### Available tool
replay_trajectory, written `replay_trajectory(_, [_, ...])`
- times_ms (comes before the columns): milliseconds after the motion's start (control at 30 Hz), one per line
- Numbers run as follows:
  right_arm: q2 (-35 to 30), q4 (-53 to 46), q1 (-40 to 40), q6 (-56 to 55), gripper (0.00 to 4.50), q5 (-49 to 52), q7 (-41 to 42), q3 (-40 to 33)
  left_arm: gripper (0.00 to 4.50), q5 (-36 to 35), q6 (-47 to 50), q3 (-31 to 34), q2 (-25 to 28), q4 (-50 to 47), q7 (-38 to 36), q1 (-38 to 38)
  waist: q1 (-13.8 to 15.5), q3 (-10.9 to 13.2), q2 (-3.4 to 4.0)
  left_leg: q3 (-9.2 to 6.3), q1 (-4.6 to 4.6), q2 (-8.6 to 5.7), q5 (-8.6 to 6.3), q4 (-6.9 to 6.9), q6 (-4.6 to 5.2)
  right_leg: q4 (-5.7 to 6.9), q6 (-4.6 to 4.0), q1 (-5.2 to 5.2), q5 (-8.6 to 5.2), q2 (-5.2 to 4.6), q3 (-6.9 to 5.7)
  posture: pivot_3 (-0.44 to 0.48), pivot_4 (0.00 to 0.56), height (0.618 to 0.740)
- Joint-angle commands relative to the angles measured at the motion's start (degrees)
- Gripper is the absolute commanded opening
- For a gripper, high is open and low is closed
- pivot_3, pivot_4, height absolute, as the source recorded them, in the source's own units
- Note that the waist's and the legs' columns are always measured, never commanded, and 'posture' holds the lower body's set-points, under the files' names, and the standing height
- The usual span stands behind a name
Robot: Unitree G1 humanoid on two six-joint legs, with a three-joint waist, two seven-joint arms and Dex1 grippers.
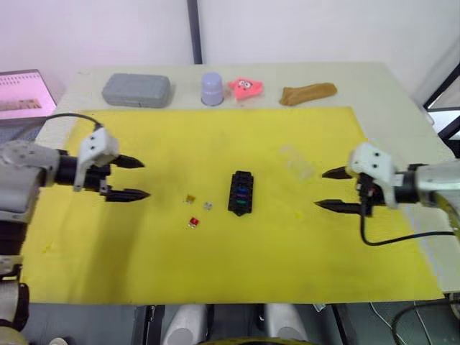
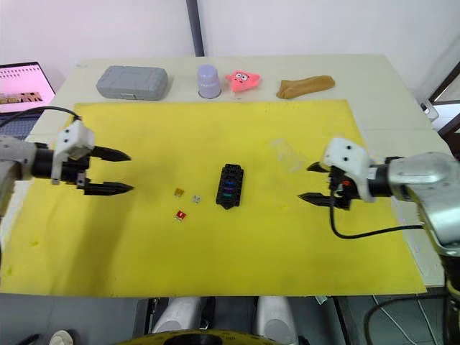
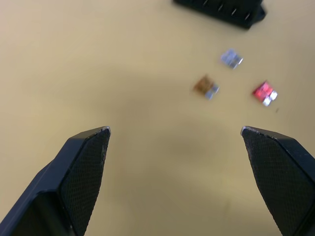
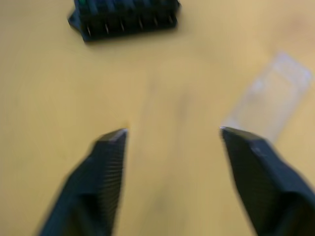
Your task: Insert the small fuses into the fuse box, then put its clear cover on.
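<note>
- Near the middle of the yellow mat [image 1: 287,237] sits the black fuse box [image 1: 241,192], flat and slots-up so fuses can be pushed straight down; some slots already show colour (purple, teal, green), so I judge the filling partly done.
- Just to the box's left lie three loose fuses, apart from one another and from the box: an amber fuse [image 1: 190,198], a grey fuse [image 1: 208,206] and a red fuse [image 1: 193,222]. They lie flat on the mat, so each will likely need a careful pinch and a turn upright before insertion.
- To the right of the box and somewhat farther back, the clear cover [image 1: 296,160] lies flat, well apart from the box, presumably parked there until the last fuse is seated.
- On the left, the left claw [image 1: 128,178] hovers over the mat with its fingers spread wide and holding nothing; its wrist view looks toward the three loose fuses, which suits it for the next pick.
- On the right, the right claw [image 1: 336,190] is likewise wide and empty, pointed inward, with the box and the cover both ahead of it.
- Along the far edge of the tabletop [image 1: 374,86], off the mat, stand a grey case [image 1: 136,90], a lavender cup [image 1: 212,88], a pink star toy [image 1: 245,88] and a tan cloth [image 1: 307,93], all clear of the work.
</note>
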Motion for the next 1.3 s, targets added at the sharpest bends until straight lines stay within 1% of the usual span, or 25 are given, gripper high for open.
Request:
replay_trajectory(33, [-1.37,0.36,3.07,-2.19,4.47,0.01,-0.31,-4.98,4.50,0.98,-2.96,2.92,2.27,3.15,0.50,1.77,-0.03,0.00,0.00,0.00,0.01,0.01,0.00,0.00,0.01,0.00,0.00,0.01,0.00,0.00,0.00,0.000,0.150,0.740])
replay_trajectory(133, [-1.97,1.03,6.25,-3.42,4.47,-0.35,-0.38,-7.15,4.50,1.35,-4.19,3.68,3.16,4.42,1.01,3.82,-0.01,0.00,0.00,0.01,0.01,0.02,-0.01,-0.01,0.01,0.00,0.00,-0.01,0.00,0.00,0.01,0.000,0.150,0.740])
replay_trajectory(267, [-2.10,1.63,7.43,-4.01,4.47,-0.37,-1.17,-8.20,4.50,0.48,-3.40,3.91,2.36,2.75,2.16,5.34,0.06,0.01,0.00,0.01,0.00,0.03,-0.01,0.01,0.01,0.00,0.00,0.01,0.00,0.00,0.01,0.000,0.150,0.740])
replay_trajectory(400, [-0.70,-2.40,4.05,-1.16,4.47,2.81,-2.33,-6.29,4.50,-0.17,-2.47,2.07,0.09,0.62,2.07,4.82,-0.02,0.01,0.01,0.01,0.01,0.04,-0.01,0.00,0.01,0.00,0.00,0.00,0.00,-0.01,0.01,0.000,0.150,0.740])
replay_trajectory(500, [0.70,-6.18,-0.36,1.26,4.47,6.04,-2.67,-2.94,4.50,-0.47,0.13,-0.87,-3.18,-1.60,1.57,4.06,-0.04,0.01,0.00,0.01,0.02,0.06,0.00,0.00,0.01,0.01,0.00,0.00,0.00,0.00,0.02,0.000,0.150,0.740])
replay_trajectory(567, [1.93,-8.34,-3.16,2.86,4.47,7.85,-3.36,-1.04,4.50,-1.68,3.49,-2.07,-4.91,-3.35,0.96,3.97,-0.07,0.01,0.00,-0.01,0.01,0.06,-0.01,0.00,0.00,0.00,0.00,0.00,0.00,0.01,0.01,0.000,0.150,0.740])
replay_trajectory(633, [3.64,-11.37,-6.27,4.93,4.47,10.13,-4.47,1.18,4.50,-4.39,9.43,-2.67,-6.79,-4.33,0.38,3.32,-0.07,0.03,-0.03,-0.01,-0.02,0.06,-0.01,0.00,0.01,-0.01,0.00,-0.02,0.00,0.01,0.02,0.000,0.150,0.740])
replay_trajectory(733, [5.60,-14.23,-9.46,7.49,4.47,11.73,-6.46,4.18,4.50,-7.26,18.10,-2.63,-9.74,-2.54,2.05,0.63,0.11,0.03,-0.03,-0.04,-0.02,0.05,-0.01,0.02,0.01,0.00,0.00,-0.01,0.00,0.01,0.01,0.000,0.150,0.740])
replay_trajectory(800, [6.72,-16.03,-12.09,9.11,4.47,11.82,-8.13,6.94,4.50,-9.86,25.14,-2.51,-10.74,-1.06,1.65,-1.21,0.05,0.03,-0.04,-0.07,-0.05,0.03,0.00,0.08,0.01,0.01,0.00,0.01,0.00,0.01,0.01,0.000,0.150,0.740])
replay_trajectory(867, [7.94,-17.18,-14.56,10.43,4.47,12.83,-9.01,8.67,4.50,-12.02,33.67,-3.91,-12.66,-0.24,2.67,-2.84,-0.13,0.03,-0.04,-0.06,-0.01,0.01,0.00,0.07,0.01,0.03,0.00,0.01,0.00,0.01,0.01,0.000,0.150,0.740])
replay_trajectory(933, [10.14,-18.52,-17.69,11.88,4.47,12.89,-10.58,12.00,4.50,-13.99,40.57,-4.37,-14.24,3.35,2.35,-5.01,-0.17,0.03,-0.04,-0.07,0.00,0.01,0.00,0.05,0.01,0.05,0.00,0.00,0.00,0.02,0.01,0.000,0.150,0.740])
replay_trajectory(967, [10.10,-18.33,-18.00,11.71,4.47,12.83,-10.37,12.27,4.50,-14.59,42.63,-4.32,-15.13,3.91,2.91,-5.86,-0.23,0.02,-0.04,-0.07,0.01,0.01,0.00,0.05,0.01,0.07,0.00,0.00,0.00,0.03,0.01,0.000,0.150,0.740])
replay_trajectory(1033, [11.51,-19.23,-20.03,12.78,4.47,13.02,-11.52,13.97,4.50,-17.18,50.10,-2.52,-16.81,8.07,3.70,-8.79,-0.15,0.03,-0.05,-0.09,0.00,0.01,0.00,0.06,0.00,0.08,0.00,-0.01,0.00,0.03,0.01,0.000,0.150,0.740])
replay_trajectory(1067, [12.76,-19.64,-21.38,13.46,4.47,12.85,-12.75,15.16,4.50,-17.76,52.85,-2.72,-17.39,9.88,3.86,-9.67,-0.15,0.03,-0.05,-0.10,-0.02,0.00,0.00,0.07,0.00,0.07,0.00,-0.01,0.00,0.04,0.00,0.000,0.150,0.740])
replay_trajectory(1200, [14.30,-20.22,-22.86,14.55,4.47,12.62,-14.82,16.24,4.50,-17.74,56.31,-3.62,-19.01,12.58,6.23,-11.57,-0.14,0.02,-0.04,-0.13,0.00,-0.01,0.00,0.06,0.00,0.09,0.00,-0.03,0.00,0.04,0.00,0.000,0.150,0.740])
replay_trajectory(1300, [14.16,-20.89,-22.74,14.92,4.47,12.95,-15.45,15.83,4.50,-17.26,55.80,-3.81,-20.22,14.62,7.26,-12.63,-0.05,0.02,-0.04,-0.14,-0.01,-0.02,0.00,0.07,0.00,0.07,0.00,-0.02,0.00,0.02,0.01,0.000,0.150,0.740])
